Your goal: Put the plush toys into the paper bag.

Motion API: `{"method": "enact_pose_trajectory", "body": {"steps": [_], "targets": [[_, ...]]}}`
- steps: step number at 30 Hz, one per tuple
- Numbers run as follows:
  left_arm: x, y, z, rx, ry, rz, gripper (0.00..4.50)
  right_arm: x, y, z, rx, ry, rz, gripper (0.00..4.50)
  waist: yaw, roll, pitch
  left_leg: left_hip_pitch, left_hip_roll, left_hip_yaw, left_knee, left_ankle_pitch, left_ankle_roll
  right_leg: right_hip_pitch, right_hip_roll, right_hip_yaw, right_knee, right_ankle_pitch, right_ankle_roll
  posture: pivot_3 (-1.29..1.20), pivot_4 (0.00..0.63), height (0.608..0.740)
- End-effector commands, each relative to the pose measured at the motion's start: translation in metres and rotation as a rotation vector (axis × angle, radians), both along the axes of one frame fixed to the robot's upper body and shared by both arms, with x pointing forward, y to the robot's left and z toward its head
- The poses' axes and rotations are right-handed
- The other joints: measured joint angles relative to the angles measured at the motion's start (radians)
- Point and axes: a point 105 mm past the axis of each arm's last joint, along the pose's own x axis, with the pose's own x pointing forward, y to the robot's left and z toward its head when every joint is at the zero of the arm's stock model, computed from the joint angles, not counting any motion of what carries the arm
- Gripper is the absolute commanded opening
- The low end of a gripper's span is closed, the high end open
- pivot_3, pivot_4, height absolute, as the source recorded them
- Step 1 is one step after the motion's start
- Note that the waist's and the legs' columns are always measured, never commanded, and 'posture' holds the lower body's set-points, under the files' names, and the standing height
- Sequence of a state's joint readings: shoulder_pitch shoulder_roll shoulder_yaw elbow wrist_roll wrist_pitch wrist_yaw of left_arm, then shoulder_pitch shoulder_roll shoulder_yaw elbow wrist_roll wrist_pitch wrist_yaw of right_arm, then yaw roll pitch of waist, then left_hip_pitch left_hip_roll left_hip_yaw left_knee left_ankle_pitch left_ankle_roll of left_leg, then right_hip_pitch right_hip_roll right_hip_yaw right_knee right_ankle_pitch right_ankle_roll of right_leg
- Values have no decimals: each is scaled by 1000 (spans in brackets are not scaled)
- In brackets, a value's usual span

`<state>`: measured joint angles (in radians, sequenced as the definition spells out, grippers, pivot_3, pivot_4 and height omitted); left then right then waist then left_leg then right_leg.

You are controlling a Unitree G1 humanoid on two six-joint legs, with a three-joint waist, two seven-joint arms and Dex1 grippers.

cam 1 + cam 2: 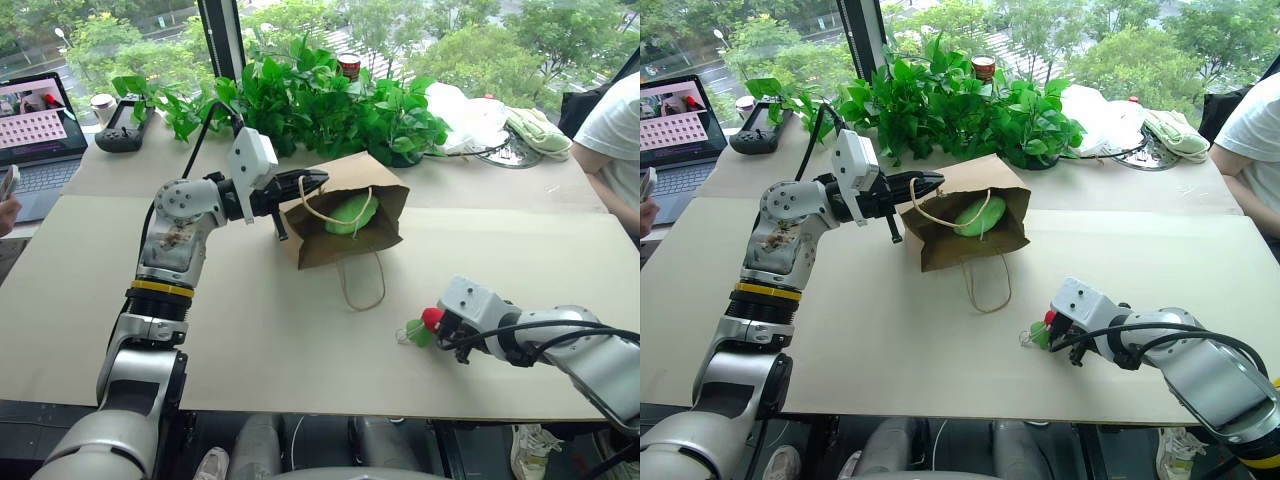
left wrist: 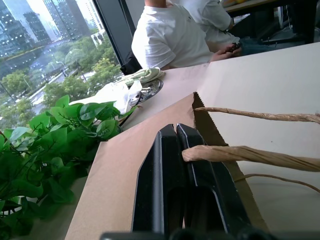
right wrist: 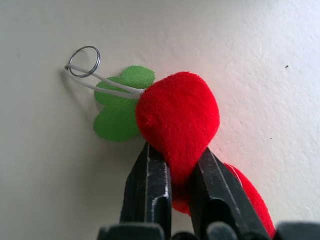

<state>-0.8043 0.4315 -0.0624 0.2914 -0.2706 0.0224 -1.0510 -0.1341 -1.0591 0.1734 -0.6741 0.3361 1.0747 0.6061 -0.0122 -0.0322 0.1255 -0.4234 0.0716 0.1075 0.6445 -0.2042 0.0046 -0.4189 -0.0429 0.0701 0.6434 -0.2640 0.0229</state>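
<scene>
Pinching red chili plush (image 3: 180,120) between right gripper (image 3: 181,167) jaws, on table (image 3: 260,60)

Head stereo pair: high, looking forward and down across the table (image 1: 300,380) toward the window edge; both eyes share the paper bag (image 1: 345,210), plants (image 1: 950,105) and both arms. Left wrist view: low and level, very near the bag's rim, facing the far right corner and a seated person (image 2: 170,35). Right wrist view: close, angled down at the red chili toy (image 3: 180,117) on the tabletop.
</scene>
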Motion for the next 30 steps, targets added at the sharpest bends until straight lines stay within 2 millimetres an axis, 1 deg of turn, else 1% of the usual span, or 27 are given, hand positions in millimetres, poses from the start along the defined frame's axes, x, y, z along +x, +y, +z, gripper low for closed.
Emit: {"method": "enact_pose_trajectory", "body": {"steps": [1,5,8,11,14,20,23,25,28,30], "targets": [[-4,1,11,-2,-54,0,0,18,16,33,153,-139,-17,165,-2,0,0,0,0,0,0,0,0,0,1,0,0,0,0,0,150,740],[-3,0,12,-3,-53,0,0,13,43,61,296,-187,89,165,0,0,0,0,-1,-2,1,0,0,-1,0,1,2,0,0,0,150,740],[-3,-1,11,-3,-53,-1,0,18,64,79,374,-235,131,165,1,0,0,0,-1,-2,1,0,0,0,0,1,2,0,0,0,150,740],[-2,-2,11,-5,-52,-2,0,31,83,81,385,-251,120,165,-1,0,0,0,-2,-3,1,0,0,0,0,1,3,0,0,0,150,740],[-2,-5,11,-7,-52,-7,0,50,104,84,401,-277,84,165,-3,0,0,0,-2,-3,1,0,0,-1,1,1,3,0,0,0,150,740],[-2,-6,10,-10,-50,-13,0,88,127,90,418,-317,-39,165,-1,0,0,-1,-2,-3,1,0,0,-2,0,0,4,0,0,0,150,740],[-3,-7,10,-10,-48,-15,0,98,135,92,448,-320,-83,165,0,0,-1,-1,-2,-3,0,0,0,-2,0,0,4,0,0,0,150,740],[-3,-8,9,-11,-45,-17,0,106,149,97,487,-326,-94,165,-1,1,-1,-2,-2,-3,0,0,0,-2,0,0,4,0,0,0,150,740],[-4,-9,8,-11,-44,-20,0,111,164,96,506,-320,-100,165,-2,1,-1,-2,-2,-3,0,0,0,-3,0,0,4,0,-1,0,150,740],[-4,-9,8,-11,-43,-21,0,118,168,95,522,-333,-134,165,-3,1,-1,-2,-2,-3,0,0,0,-3,0,0,4,0,-1,0,150,740]]}}
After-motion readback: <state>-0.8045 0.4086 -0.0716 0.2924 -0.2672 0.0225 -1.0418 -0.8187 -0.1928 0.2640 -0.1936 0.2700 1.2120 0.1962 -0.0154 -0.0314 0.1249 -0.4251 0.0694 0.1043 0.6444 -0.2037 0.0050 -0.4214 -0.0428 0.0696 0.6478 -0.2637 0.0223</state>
